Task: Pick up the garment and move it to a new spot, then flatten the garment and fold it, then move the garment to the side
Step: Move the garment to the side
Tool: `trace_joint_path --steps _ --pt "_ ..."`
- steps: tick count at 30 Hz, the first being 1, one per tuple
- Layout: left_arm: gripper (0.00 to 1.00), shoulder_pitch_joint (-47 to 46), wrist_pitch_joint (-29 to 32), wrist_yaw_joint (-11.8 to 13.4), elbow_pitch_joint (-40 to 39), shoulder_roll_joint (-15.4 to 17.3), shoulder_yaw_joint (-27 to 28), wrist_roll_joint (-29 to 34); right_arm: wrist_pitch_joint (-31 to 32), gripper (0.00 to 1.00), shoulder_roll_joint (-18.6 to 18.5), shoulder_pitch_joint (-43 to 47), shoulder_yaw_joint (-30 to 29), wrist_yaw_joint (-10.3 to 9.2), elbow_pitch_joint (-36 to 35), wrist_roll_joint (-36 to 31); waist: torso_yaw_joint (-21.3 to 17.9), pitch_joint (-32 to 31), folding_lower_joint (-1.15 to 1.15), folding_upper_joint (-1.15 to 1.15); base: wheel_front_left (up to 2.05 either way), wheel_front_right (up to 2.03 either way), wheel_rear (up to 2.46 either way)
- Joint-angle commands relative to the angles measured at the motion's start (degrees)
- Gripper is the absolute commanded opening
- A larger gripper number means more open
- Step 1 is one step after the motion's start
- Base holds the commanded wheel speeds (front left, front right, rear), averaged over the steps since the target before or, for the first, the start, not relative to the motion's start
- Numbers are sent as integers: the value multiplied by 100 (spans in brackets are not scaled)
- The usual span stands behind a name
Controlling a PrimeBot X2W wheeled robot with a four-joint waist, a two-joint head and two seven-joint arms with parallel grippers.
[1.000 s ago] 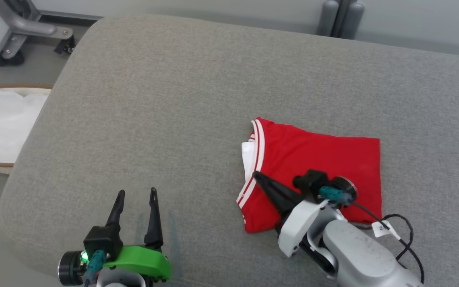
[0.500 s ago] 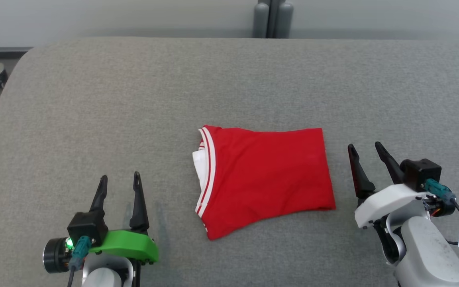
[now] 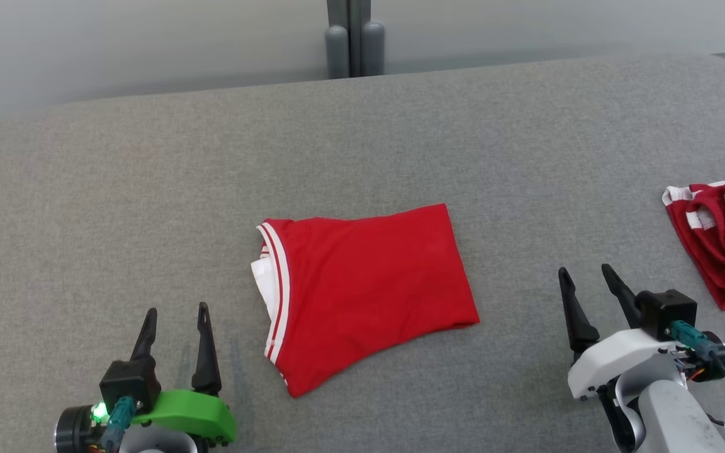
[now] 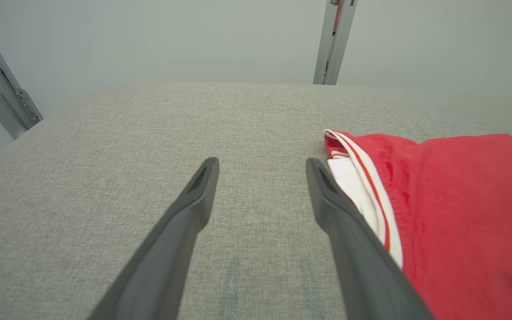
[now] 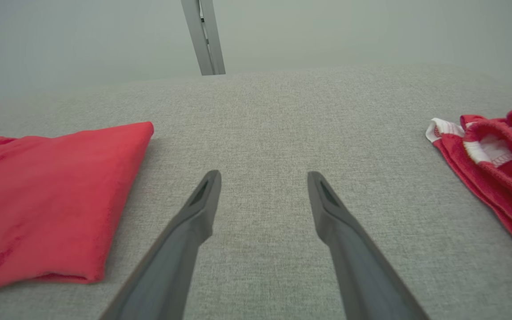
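The left gripper [image 3: 177, 309], lower left, and right gripper [image 3: 584, 270], lower right, stand spread and empty. The folded red garment [image 3: 362, 289] lies mid-frame between them, touching neither.

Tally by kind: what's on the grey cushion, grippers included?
Garments: 2, the folded garment and the crumpled garment.
Grippers: 2, the left gripper and the right gripper, both open and empty.
Total: 4.
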Motion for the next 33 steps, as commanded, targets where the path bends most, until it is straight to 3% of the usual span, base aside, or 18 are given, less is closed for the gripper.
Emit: trace_joint_path --steps 1,17,27,33 --pt "100 113 3 -9 0 27 47 12 -23 100 3 108 22 -6 -24 -29 -86 -137 0 0 0 0 0" --pt "100 578 3 -24 -180 26 -7 -204 -23 100 12 485 287 -6 -23 183 -23 -521 0 0 0 0 0" --pt "100 45 3 -149 -328 26 -191 -378 -23 100 12 -347 816 -6 67 311 239 321 0 0 0 0 0" --pt "100 -285 3 -163 -343 26 -407 -445 -23 100 9 -965 1428 -6 500 637 466 760 0 0 0 0 0"
